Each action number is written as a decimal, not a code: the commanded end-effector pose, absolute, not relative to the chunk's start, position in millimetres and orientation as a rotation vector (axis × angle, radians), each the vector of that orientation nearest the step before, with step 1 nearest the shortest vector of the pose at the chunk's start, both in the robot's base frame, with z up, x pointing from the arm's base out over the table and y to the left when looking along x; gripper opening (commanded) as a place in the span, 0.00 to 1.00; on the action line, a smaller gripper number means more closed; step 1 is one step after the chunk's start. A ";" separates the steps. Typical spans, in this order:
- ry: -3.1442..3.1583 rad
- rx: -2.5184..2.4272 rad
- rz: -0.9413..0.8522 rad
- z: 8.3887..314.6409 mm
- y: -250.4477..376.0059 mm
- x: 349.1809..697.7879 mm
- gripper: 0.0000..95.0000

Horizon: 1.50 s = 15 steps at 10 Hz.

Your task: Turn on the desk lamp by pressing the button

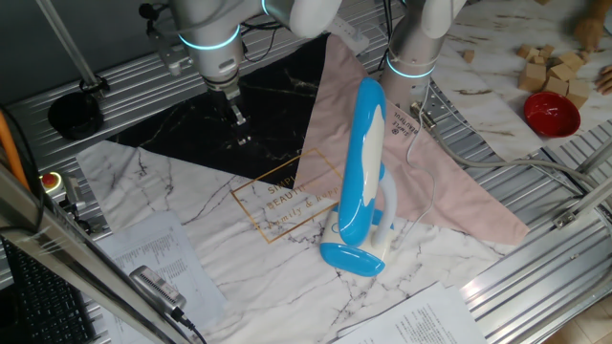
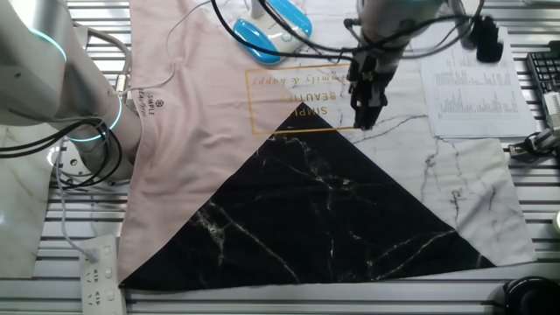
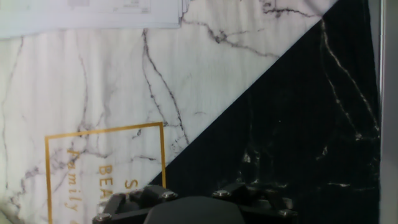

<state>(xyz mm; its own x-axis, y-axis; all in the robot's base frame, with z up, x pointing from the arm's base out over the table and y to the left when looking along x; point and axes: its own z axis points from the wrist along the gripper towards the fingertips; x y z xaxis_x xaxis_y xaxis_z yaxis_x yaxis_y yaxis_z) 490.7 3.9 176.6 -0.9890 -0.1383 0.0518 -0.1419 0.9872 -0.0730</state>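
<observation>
one tall glossy sky-blue and white plastic desk lamp (image 1: pixel 363 182) stands on a marble-patterned table mat (image 1: pixel 220 239), near the middle of one fixed view, its long oval head tilted upward and its small blue oval base (image 1: pixel 352 258) resting on the white marbled area just right of a gold-framed text panel (image 1: pixel 282 203). in the other fixed view only the lamp's blue base (image 2: pixel 255 38) and part of its head show at the far edge. the dark two-finger gripper (image 1: pixel 235 117) hangs above the black triangular section of the mat (image 2: pixel 324 219), left of and well apart from the lamp, touching nothing. whether its fingers are parted or together cannot be told from any view; the hand view shows only the dark gripper body (image 3: pixel 193 208) at the bottom edge, above the boundary between white and black marble. a pink cloth (image 1: pixel 421 182) lies behind and right of the lamp. printed paper sheets (image 1: pixel 153 263) lie at the near left. a red bowl (image 1: pixel 551 113) and pale wooden blocks (image 1: pixel 550 65) sit at the far right.
</observation>
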 end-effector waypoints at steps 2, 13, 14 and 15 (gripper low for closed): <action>-2.997 0.287 0.304 197.0 6.9 473.5 0.00; -3.019 0.179 0.274 201.6 0.4 466.1 0.00; -3.019 0.162 0.277 201.7 0.4 466.2 0.00; -3.012 0.153 0.275 201.7 0.4 466.2 0.00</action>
<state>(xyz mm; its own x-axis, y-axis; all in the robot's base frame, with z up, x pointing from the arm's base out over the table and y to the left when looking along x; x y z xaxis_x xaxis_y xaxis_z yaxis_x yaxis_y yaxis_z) 464.8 -0.3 201.4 -0.9894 -0.0883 0.1151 -0.1078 0.9784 -0.1762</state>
